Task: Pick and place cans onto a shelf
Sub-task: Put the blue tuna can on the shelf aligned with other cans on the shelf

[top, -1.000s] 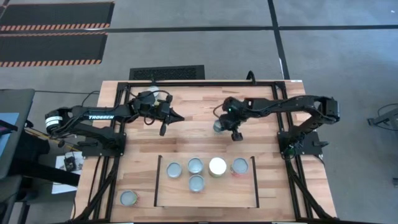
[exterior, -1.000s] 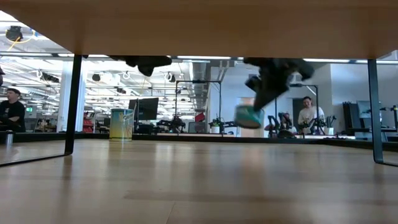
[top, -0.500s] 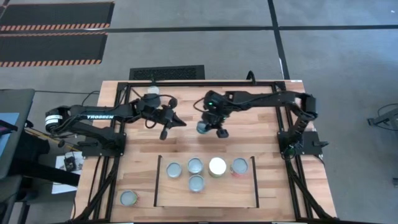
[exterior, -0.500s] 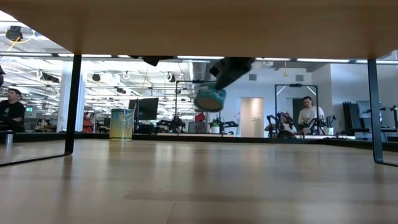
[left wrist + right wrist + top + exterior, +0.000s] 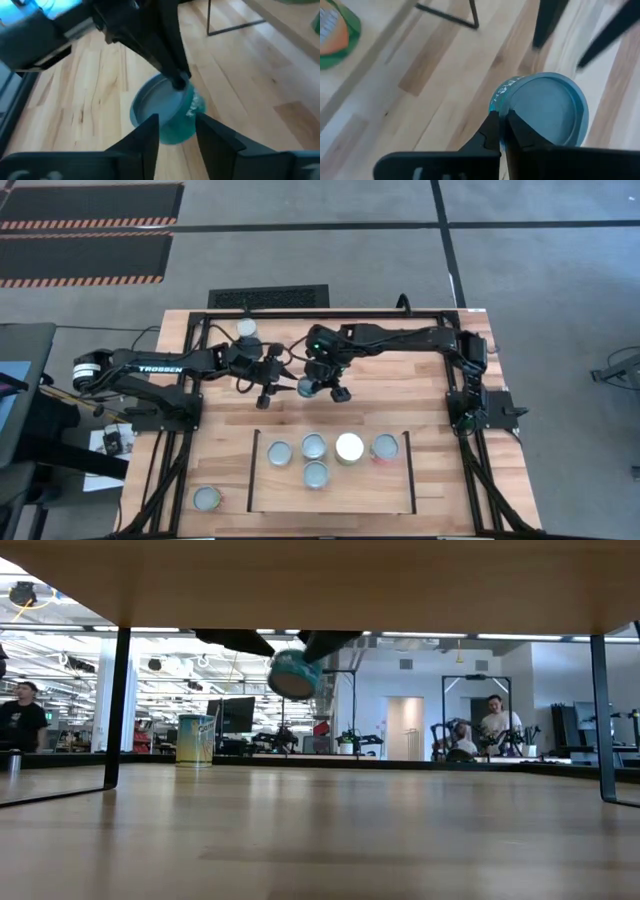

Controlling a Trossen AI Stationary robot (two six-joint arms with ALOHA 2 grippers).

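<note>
Above mid-table, right hand [image 5: 322,387] clamps a teal can [image 5: 309,387], label blurred; left hand [image 5: 276,381] gapes empty alongside.

Pale wood table [image 5: 420,395], visibly grained, satin finish. Teal-labelled can [image 5: 167,112] with smooth matt grey metal lid, held by matt black right gripper [image 5: 318,383]. At 6 o'clock, light-wood shelf [image 5: 380,490] edged by thin black rails.

Shelf [image 5: 380,490]: front strip left bare in front of five cans [image 5: 316,474]. Mid-bench passage is blocked by left pincer [image 5: 278,372] and right pincer [image 5: 322,388], nearly touching.
</note>
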